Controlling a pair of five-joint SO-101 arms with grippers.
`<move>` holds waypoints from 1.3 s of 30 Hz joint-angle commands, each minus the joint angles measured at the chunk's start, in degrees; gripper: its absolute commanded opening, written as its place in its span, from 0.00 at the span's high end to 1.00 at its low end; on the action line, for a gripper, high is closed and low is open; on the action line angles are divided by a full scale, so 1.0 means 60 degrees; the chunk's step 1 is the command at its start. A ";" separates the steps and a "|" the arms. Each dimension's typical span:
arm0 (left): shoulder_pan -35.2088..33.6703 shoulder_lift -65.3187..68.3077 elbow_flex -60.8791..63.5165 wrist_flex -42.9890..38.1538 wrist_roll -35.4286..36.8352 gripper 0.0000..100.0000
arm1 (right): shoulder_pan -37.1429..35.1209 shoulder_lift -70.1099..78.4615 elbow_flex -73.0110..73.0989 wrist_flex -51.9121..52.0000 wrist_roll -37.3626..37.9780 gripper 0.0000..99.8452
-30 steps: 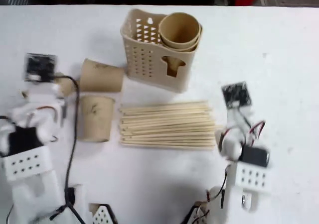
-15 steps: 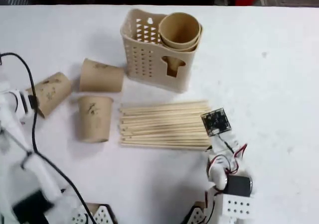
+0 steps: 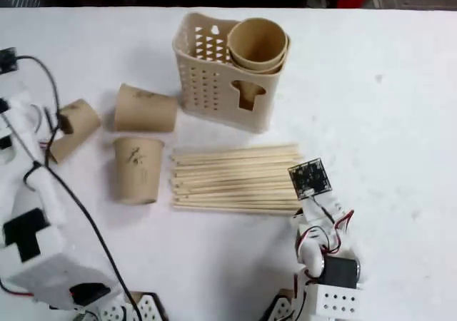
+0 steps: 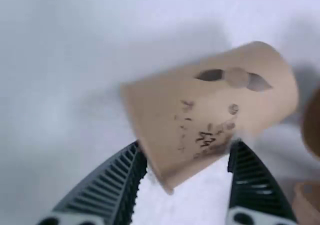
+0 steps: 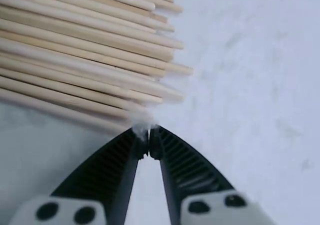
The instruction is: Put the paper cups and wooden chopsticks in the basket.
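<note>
High view gives us a white table (image 3: 385,85), its far edge against a dark room; the basket (image 3: 207,85) holds two nested cups (image 3: 257,43); a loose cup (image 3: 145,108) and a second cup (image 3: 136,170) lie left of the chopsticks (image 3: 235,178); our left gripper (image 4: 185,152) is open at an outer cup (image 4: 210,110) near the table's left edge; our right gripper (image 5: 148,135) sits clenched at the chopstick ends; bare table spreads to the right.

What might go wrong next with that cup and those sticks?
The left fingers are open over the paper cup only near one end, so it may slip or crumple. The right fingers sit shut against the ends of the chopsticks; nudging forward might scatter the pile instead of picking any up.
</note>
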 commanded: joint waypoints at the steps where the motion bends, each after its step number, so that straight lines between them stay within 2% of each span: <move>1: 0.0549 0.0066 -0.0586 -0.0147 0.0264 0.74 | -0.0095 -0.0037 0.0059 -0.0007 0.0103 0.98; 10: 0.1692 0.0095 -0.1656 -0.0132 0.0586 0.75 | -0.0139 -0.0037 0.0059 -0.0007 0.0103 0.98; 19: 0.2674 0.0110 -0.2110 -0.1055 0.0557 0.98 | -0.0139 -0.0037 0.0073 -0.0007 0.0103 0.98; 24: 0.2982 0.0022 -0.2447 -0.0894 0.0527 0.98 | -0.0139 -0.0037 0.0073 -0.0007 0.0103 0.98; 27: 0.2982 0.0007 -0.3810 0.0117 0.0557 0.98 | -0.0154 -0.0037 0.0073 -0.0007 0.0103 0.98; 32: 0.3597 0.0007 -0.8073 0.3092 0.0571 0.98 | -0.0154 -0.0037 0.0088 -0.0007 0.0103 0.98; 36: 0.5223 0.0066 -1.2132 0.5245 0.0542 0.98 | -0.0154 -0.0037 0.0088 -0.0007 0.0103 0.98; 39: 0.6967 0.0110 -1.4300 0.5875 0.0542 0.98 | -0.0154 -0.0037 0.0088 -0.0007 0.0103 0.98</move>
